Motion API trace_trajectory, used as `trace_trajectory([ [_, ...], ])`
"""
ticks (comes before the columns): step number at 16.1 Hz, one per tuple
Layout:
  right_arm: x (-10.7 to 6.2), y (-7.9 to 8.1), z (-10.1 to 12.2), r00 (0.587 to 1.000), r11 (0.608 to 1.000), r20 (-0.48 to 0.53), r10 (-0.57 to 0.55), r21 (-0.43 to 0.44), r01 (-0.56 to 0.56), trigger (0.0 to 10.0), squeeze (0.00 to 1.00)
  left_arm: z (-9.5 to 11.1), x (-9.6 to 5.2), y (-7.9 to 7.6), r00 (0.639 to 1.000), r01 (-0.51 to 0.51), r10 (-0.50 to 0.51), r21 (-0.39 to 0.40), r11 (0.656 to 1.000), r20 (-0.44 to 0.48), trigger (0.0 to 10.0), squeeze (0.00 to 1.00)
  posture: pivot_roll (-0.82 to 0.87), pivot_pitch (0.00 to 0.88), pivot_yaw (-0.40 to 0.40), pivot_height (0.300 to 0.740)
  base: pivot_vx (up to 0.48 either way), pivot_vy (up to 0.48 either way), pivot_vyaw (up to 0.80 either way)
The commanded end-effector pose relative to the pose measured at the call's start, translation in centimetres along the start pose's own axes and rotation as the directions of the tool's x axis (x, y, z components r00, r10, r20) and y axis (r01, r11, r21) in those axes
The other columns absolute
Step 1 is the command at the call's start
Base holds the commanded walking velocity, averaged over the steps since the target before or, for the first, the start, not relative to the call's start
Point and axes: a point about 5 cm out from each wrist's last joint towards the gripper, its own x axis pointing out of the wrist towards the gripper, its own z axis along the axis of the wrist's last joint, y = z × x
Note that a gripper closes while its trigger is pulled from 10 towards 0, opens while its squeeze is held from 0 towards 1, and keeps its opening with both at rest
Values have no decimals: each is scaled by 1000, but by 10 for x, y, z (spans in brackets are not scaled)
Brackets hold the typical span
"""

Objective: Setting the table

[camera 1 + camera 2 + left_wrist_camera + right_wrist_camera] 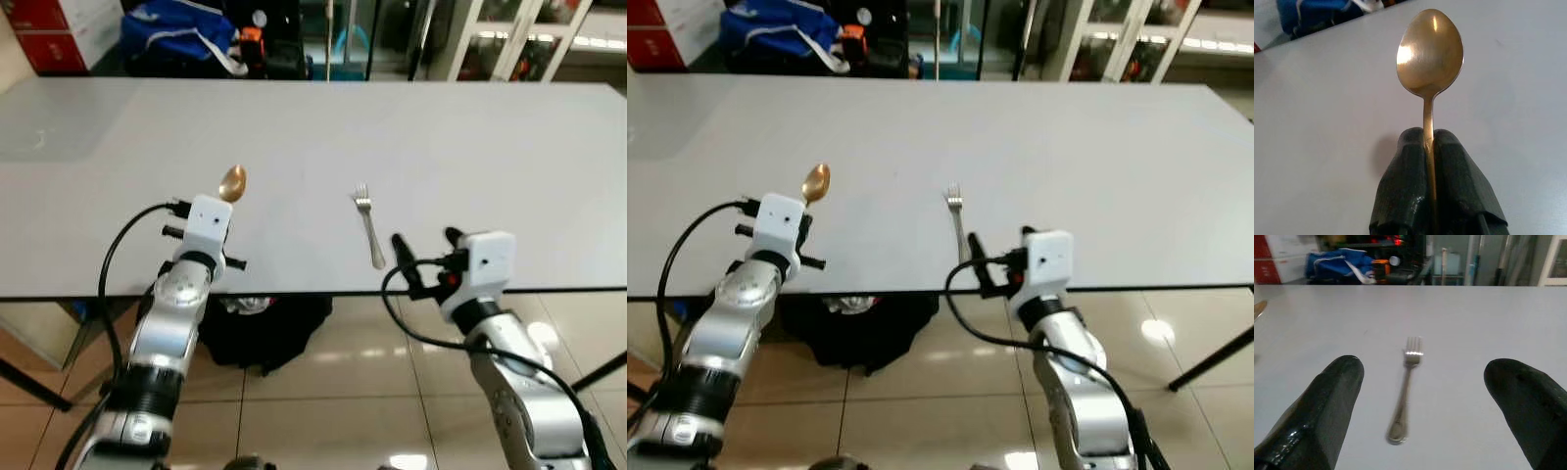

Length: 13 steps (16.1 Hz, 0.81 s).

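Golden spoon (1429, 58) pinched in left hand (1429, 161).

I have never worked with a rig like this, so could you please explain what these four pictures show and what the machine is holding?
This is a humanoid robot with two silver arms, standing at a white table that it is setting. The two wide pictures come from a stereo camera on its head, looking down over its arms. The other two come from cameras on its wrists, looking along each end effector's two black fingers.

The left end effector is shut on the handle of a gold-coloured spoon, holding it bowl-up over the table. The right end effector is open near the table's edge, its fingers both to the right of a silver fork that lies flat on the table, untouched.
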Motion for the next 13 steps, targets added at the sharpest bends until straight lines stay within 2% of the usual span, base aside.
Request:
trace_trajectory([
  [1,2,3,6,1000,1000,12,16,4,-16,10000,0,2,8,8,1000,-23,24,19,1000,-17,10000,0,-20,25,30,740,0,0,0],
  [3,0,17,14,989,989,19,146,-4,-146,10000,0,5,20,24,998,-55,54,-21,998,-42,10000,0,-19,29,29,740,0,0,0],
  [6,-4,41,13,949,948,-21,315,52,-314,10000,0,8,30,33,998,-31,30,-17,999,-59,10000,0,-21,54,19,740,0,0,0],
  [7,-3,44,15,942,941,8,337,25,-337,10000,0,7,32,34,998,-21,20,-14,1000,-65,10000,0,-20,61,18,740,0,0,0],
  [10,1,53,20,913,911,26,407,56,-408,10000,0,4,35,37,997,-21,20,-3,1000,-80,10000,0,-25,80,25,740,0,0,0],
  [13,0,54,24,904,902,32,426,68,-427,10000,0,-1,35,40,995,-25,24,-12,1000,-97,10000,0,-30,97,18,740,0,0,0],
])
